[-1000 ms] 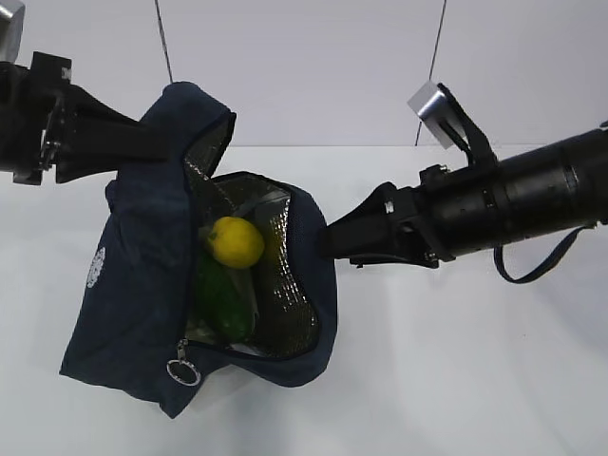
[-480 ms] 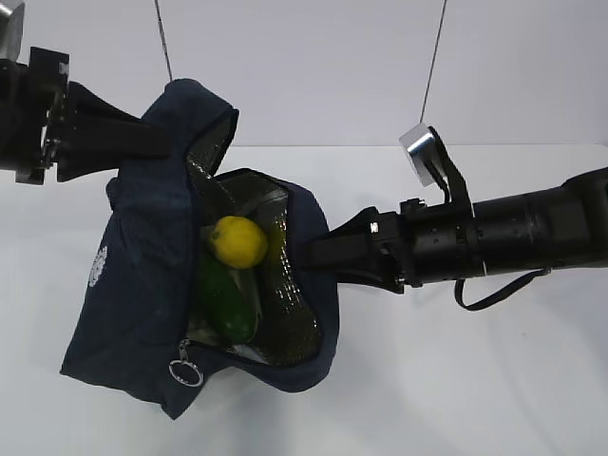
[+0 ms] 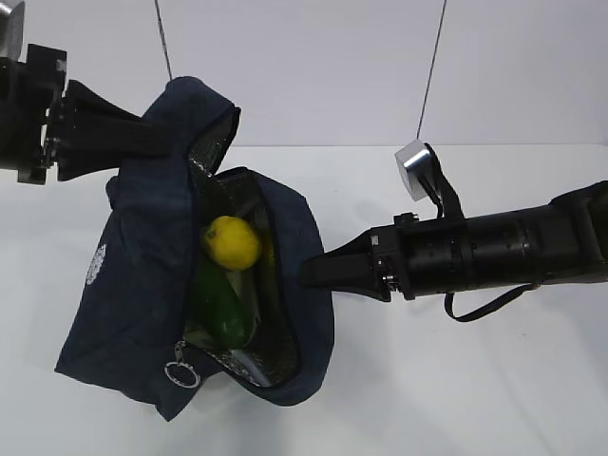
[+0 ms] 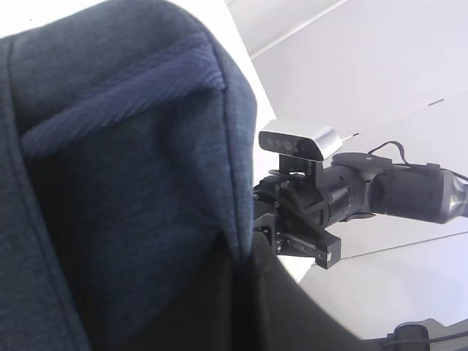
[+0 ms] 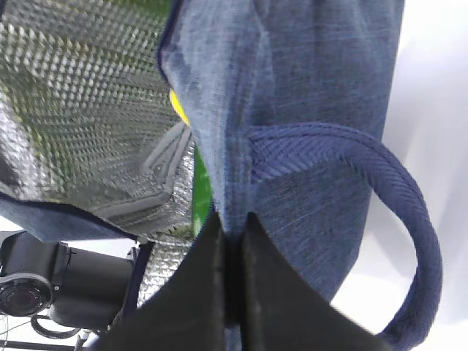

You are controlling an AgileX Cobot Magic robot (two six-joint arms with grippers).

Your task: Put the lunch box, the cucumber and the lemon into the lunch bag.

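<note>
On the right rim of the lunch bag (image 3: 285, 313), the right gripper (image 3: 309, 273) has just pinched the fabric shut, so with lemon (image 3: 231, 242) and cucumber (image 3: 220, 309) inside, closing can begin.

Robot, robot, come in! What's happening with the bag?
Both end effectors shut on lunch bag: left, right. Lemon, cucumber inside. Lunch box unseen. Nothing blocking.

The lunch bag (image 3: 142, 285) sits left of centre on the table (image 3: 456, 380), its mouth opening toward 3 o'clock. Inside, the lemon (image 3: 232, 243) rests at 12 o'clock of the cucumber (image 3: 220, 313), touching it. The ring pull (image 3: 180, 373) hangs at the opening's 6 o'clock end.
</note>
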